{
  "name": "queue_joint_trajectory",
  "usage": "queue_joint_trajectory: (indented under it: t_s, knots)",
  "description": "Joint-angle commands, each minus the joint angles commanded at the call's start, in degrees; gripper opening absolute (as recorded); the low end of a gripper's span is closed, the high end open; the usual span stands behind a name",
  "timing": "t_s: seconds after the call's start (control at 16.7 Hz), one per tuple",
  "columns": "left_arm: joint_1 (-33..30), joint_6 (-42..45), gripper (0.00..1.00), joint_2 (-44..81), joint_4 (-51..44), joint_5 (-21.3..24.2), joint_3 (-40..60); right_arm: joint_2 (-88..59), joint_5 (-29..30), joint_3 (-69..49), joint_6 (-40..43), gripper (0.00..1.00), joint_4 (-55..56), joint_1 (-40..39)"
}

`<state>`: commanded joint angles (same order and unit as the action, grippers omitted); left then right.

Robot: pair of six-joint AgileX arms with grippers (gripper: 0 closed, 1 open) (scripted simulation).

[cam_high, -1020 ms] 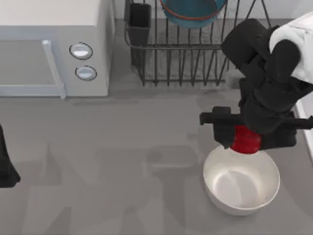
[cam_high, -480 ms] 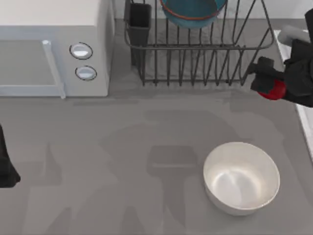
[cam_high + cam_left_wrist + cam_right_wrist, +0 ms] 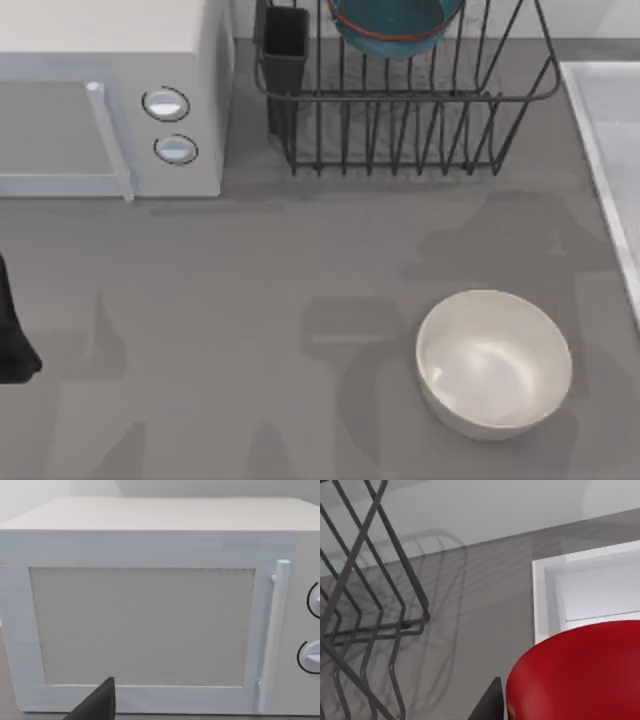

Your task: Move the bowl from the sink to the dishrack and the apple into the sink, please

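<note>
The teal-blue bowl (image 3: 392,24) already stands propped among the upright bars of the dishrack (image 3: 400,130), at the back of the table, so that half of my job looks done. My right gripper (image 3: 492,707) carries the apple (image 3: 580,672): in the right wrist view the glossy red fruit sits close against the camera with one dark fingertip beside it, so I judge my fingers are pinched on it, holding it up off the table so it cannot roll. Beyond the apple, just right of the dishrack, lies the sink (image 3: 545,595), its raised white rim and pale basin in view; I am near it, but I cannot tell whether I am over the basin yet. I would want the apple well inside the rim before letting go. A plain white bowl (image 3: 493,362) rests on the grey table (image 3: 250,300) in front of the dishrack. My left arm is parked left of the dishrack, facing the white microwave (image 3: 150,615), and I cannot tell the state of its gripper (image 3: 97,705)
</note>
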<state>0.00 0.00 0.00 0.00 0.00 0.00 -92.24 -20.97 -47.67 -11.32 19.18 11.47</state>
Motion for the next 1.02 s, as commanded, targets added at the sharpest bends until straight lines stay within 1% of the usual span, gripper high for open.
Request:
queue_joint_trajectory:
  t_s: [0.3,0.48,0.66,1.02]
  knots:
    - [0.0,0.0,1.00,0.0,0.0,0.0,0.0,4.0,-5.1,8.7,6.5,0.00,21.3,12.0]
    - [0.0,0.0,1.00,0.0,0.0,0.0,0.0,5.7,-7.0,12.1,9.1,0.00,29.5,16.7]
    - [0.0,0.0,1.00,0.0,0.0,0.0,0.0,6.7,-7.8,13.5,10.3,0.00,32.7,18.7]
    - [0.0,0.0,1.00,0.0,0.0,0.0,0.0,6.3,-7.7,13.3,10.1,0.00,32.7,18.5]
